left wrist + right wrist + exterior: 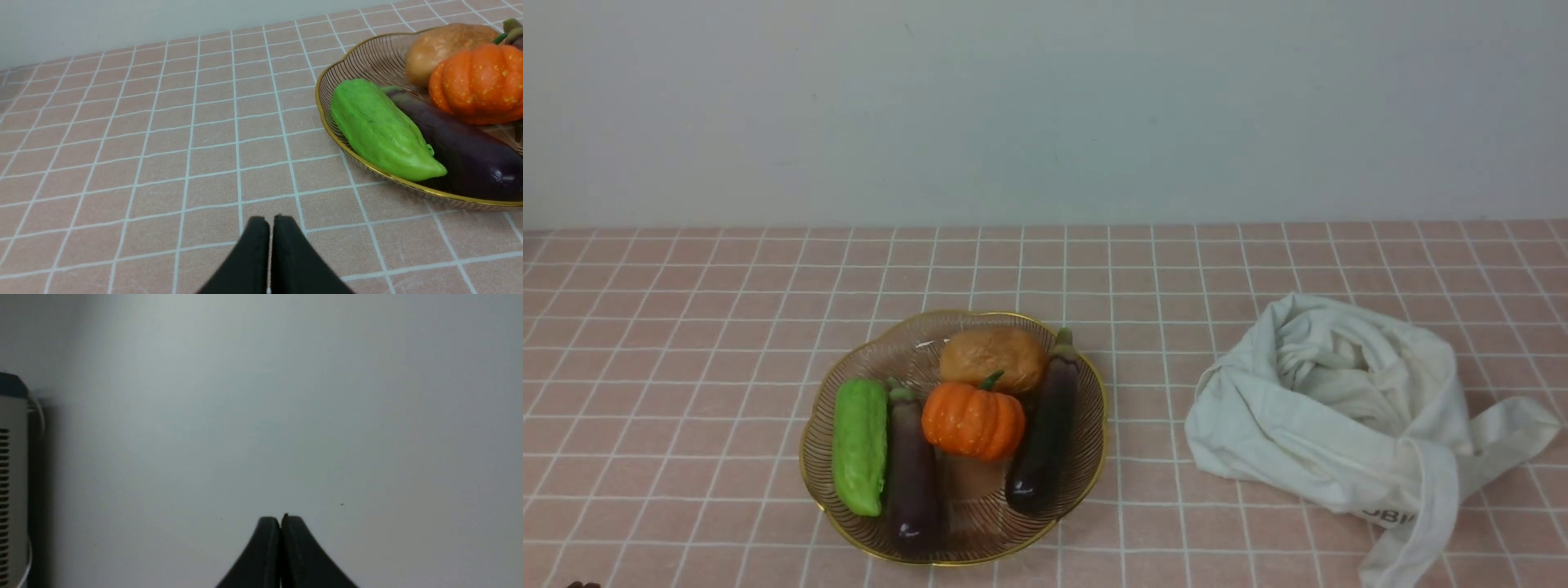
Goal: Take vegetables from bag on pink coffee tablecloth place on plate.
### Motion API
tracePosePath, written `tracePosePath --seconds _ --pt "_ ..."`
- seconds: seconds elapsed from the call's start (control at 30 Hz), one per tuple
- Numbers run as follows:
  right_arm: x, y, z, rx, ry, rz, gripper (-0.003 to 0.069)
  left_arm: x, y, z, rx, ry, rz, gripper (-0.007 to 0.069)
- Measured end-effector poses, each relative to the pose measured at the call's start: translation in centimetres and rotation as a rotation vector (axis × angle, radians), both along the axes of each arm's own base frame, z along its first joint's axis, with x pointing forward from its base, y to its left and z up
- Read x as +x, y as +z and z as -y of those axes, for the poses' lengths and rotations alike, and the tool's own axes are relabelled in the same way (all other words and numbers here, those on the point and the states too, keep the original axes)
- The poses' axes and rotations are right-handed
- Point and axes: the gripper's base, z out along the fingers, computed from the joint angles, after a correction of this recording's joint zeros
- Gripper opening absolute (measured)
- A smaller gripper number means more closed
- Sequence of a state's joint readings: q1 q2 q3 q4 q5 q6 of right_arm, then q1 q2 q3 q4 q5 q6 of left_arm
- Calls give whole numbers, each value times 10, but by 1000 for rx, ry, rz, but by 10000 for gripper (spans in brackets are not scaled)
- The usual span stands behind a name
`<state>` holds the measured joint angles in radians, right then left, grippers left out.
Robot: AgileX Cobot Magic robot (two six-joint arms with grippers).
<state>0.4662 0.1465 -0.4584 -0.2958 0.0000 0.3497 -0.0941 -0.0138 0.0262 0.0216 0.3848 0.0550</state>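
Note:
The orange pumpkin with a green stem lies in the ribbed glass plate on the pink grid tablecloth, between two purple eggplants. The off-white bag lies crumpled and slack to the plate's right. The pumpkin and plate also show in the left wrist view. My left gripper is shut and empty, low over the cloth left of the plate. My right gripper is shut and empty, facing a bare wall. Neither gripper shows in the front view.
The plate also holds a green cucumber-like vegetable and a brown potato. A grey wall rises behind the table. A vented grey box shows at the edge of the right wrist view.

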Motion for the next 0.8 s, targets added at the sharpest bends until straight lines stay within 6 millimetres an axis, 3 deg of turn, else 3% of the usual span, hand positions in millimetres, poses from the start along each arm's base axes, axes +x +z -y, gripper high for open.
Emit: tracePosePath --seconds 0.2,0.47,0.73,0.8 --pt "10 -20 -1 52 -10 -62 -12 0 0 0 0 0 0 -5" --pt "20 -56 -2 -60 -110 -124 -12 0 0 0 0 0 0 -5" --pt "31 -160 13 -166 -471 -496 -12 0 0 0 0 0 0 -5" --pt "32 -171 15 -171 -498 -560 -12 0 0 0 0 0 0 -5"
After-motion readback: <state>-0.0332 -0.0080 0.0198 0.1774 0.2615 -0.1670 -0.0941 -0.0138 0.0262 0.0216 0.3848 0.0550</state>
